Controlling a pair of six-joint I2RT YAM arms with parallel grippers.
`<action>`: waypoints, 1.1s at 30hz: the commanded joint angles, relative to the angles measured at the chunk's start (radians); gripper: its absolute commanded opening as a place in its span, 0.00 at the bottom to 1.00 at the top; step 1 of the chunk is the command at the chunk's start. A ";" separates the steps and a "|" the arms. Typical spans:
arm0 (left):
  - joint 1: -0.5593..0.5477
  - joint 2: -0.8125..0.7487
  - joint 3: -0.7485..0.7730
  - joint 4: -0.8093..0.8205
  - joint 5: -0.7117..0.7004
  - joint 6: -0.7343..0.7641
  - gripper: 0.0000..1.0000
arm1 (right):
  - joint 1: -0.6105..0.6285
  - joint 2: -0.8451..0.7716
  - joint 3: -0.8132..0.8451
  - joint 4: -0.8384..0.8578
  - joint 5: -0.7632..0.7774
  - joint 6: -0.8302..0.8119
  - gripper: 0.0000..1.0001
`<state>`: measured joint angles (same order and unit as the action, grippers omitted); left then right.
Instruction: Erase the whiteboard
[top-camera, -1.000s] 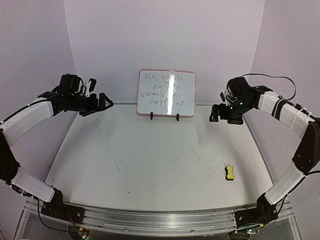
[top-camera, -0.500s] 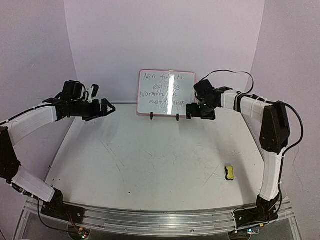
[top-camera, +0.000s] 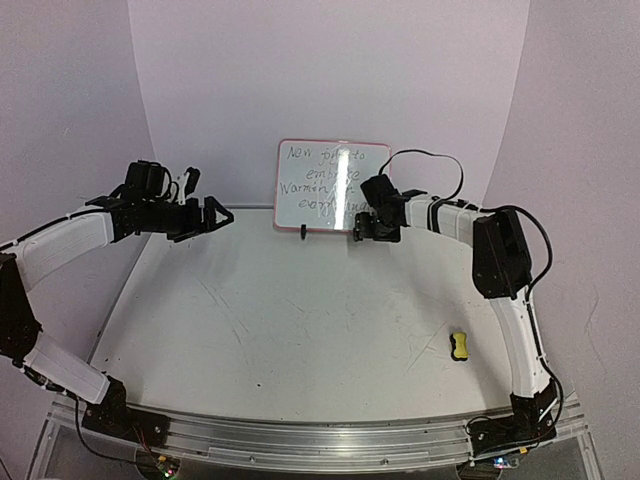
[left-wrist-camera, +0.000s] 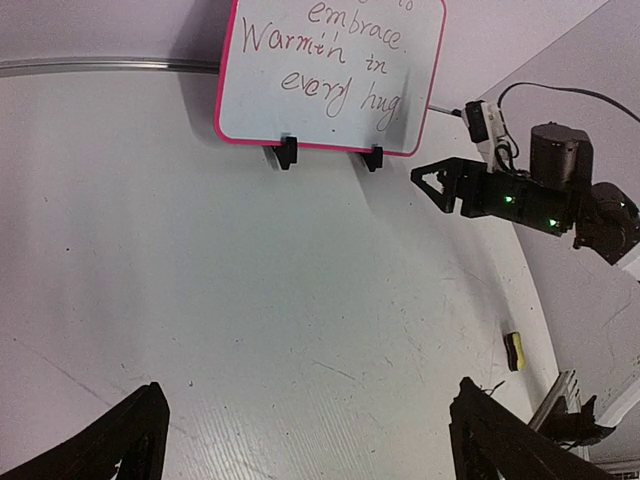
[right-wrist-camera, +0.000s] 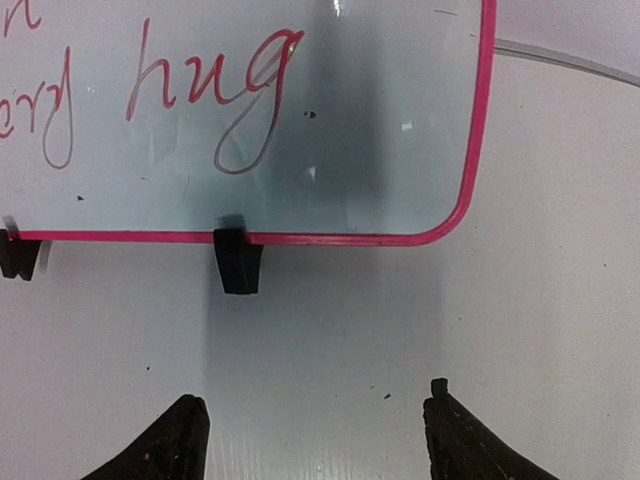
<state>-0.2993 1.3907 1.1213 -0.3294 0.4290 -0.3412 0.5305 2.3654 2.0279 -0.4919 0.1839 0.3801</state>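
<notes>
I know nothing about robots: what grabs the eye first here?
A red-framed whiteboard covered in handwriting stands at the far edge of the table. The right gripper hovers, jaws apart and empty, just before its lower right corner. A small yellow block lies alone toward the near right.

The right gripper (top-camera: 364, 228) has swung from the table's (top-camera: 300, 330) right edge to the whiteboard's (top-camera: 320, 190) lower right corner. The left gripper (top-camera: 215, 215) edged inward.

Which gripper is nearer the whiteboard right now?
The right gripper: it sits just in front of the whiteboard, at its lower right corner as the top camera sees it. The left gripper hangs well off to the board's left side.
</notes>
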 joint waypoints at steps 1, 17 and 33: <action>0.003 -0.017 -0.008 0.052 0.023 -0.003 1.00 | 0.011 0.088 0.124 0.038 0.054 0.029 0.70; 0.003 -0.023 -0.014 0.055 0.013 0.010 1.00 | 0.012 0.299 0.337 0.121 0.045 -0.008 0.56; 0.003 -0.009 -0.012 0.055 0.010 0.013 1.00 | 0.012 0.353 0.365 0.168 0.048 -0.038 0.17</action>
<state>-0.2993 1.3903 1.1038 -0.3054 0.4358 -0.3401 0.5358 2.6911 2.3417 -0.3648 0.2161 0.3568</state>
